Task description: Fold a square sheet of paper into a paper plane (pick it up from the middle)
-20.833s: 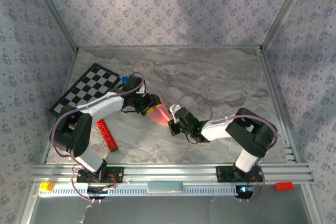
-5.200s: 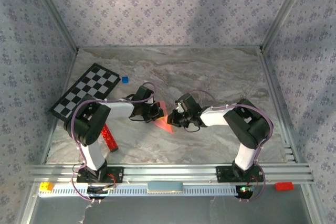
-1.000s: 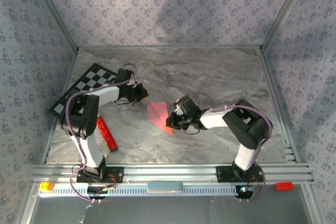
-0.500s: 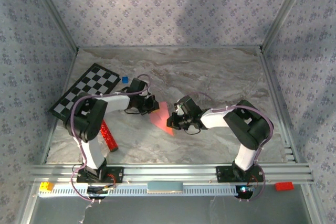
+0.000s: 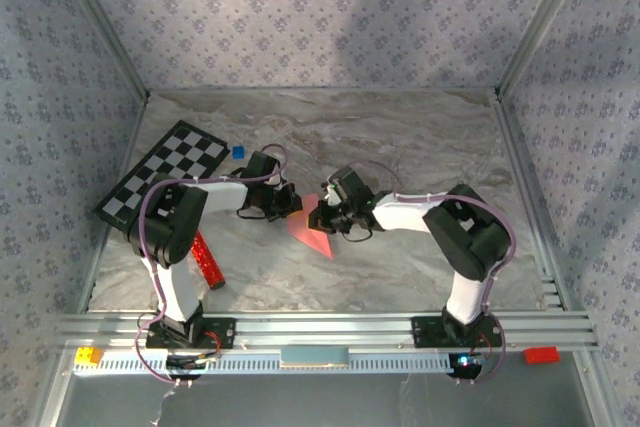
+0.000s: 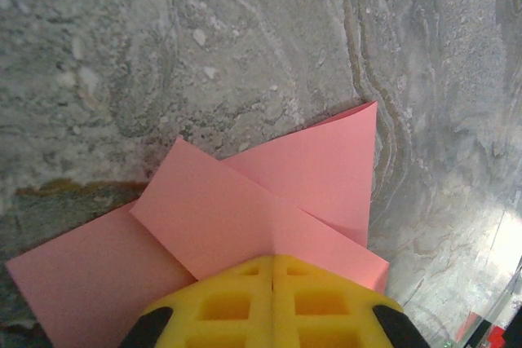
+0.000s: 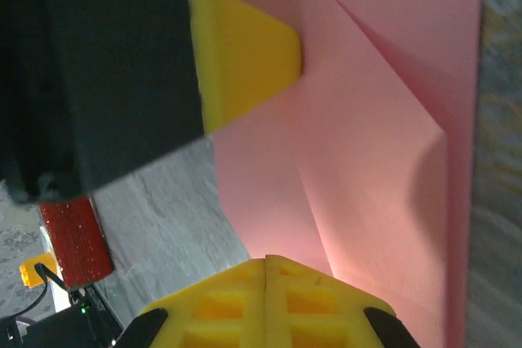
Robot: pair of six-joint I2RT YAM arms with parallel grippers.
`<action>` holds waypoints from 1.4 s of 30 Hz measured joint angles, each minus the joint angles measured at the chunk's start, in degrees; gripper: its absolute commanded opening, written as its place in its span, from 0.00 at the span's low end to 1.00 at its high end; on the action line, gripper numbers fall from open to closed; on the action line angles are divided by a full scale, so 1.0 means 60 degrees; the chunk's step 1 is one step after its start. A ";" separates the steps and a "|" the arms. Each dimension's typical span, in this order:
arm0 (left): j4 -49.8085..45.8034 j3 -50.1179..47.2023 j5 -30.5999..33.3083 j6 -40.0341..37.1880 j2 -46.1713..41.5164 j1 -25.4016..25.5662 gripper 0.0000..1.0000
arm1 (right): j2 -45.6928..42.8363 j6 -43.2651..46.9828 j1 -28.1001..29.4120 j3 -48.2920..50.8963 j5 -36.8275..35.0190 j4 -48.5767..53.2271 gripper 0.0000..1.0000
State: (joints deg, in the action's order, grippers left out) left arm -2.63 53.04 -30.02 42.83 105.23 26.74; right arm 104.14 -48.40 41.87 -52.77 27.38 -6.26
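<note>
The pink sheet of paper (image 5: pixel 312 235) lies on the marble table between the two arms, folded into overlapping flaps with a point toward the near side. In the left wrist view the paper (image 6: pixel 245 209) shows two flaps crossing over a lower layer. My left gripper (image 5: pixel 289 205) is shut, and its yellow tips (image 6: pixel 273 258) rest on the paper's left part. My right gripper (image 5: pixel 319 217) is shut too, its tips (image 7: pixel 266 260) on the paper (image 7: pixel 375 120) near a long crease. The left gripper's fingers (image 7: pixel 245 55) touch the same sheet a short way off.
A black-and-white checkerboard (image 5: pixel 165 172) lies at the back left, with a small blue cube (image 5: pixel 238 151) beside it. A red glittery bar (image 5: pixel 203 258) lies left of the paper, near the left arm. Patterned walls enclose the table on three sides.
My left gripper came back from beside the checkerboard to the paper's left edge and closed fully. The right gripper slid a little up and left over the paper.
</note>
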 measured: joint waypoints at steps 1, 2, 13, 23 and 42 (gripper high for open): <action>0.0000 0.0000 0.0000 0.0000 0.0000 0.0000 0.04 | 0.0222 0.0000 0.0000 -0.0120 0.0022 0.0004 0.01; 0.0000 0.0000 0.0000 0.0000 0.0000 0.0000 0.04 | 0.0393 0.0000 0.0000 -0.0178 0.0047 0.0007 0.01; -0.0011 -0.0033 -0.0113 -0.0073 0.0000 -0.0138 0.03 | -0.0393 0.0000 -0.0015 0.1118 0.0080 -0.0226 0.03; 0.0157 -0.0120 -0.0240 -0.0138 0.0000 -0.0317 0.03 | -0.1610 0.0117 0.0047 0.2269 0.0084 -0.0055 0.05; 0.0197 -0.0153 -0.0280 -0.0138 0.0004 -0.0331 0.03 | -0.2616 0.0171 0.0036 0.3326 -0.0186 0.0000 0.04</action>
State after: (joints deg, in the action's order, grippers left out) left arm -1.45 52.12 -31.70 42.00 105.25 24.75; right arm 88.44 -47.37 42.09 -32.82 26.26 -6.26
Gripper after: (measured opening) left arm 0.044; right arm 0.052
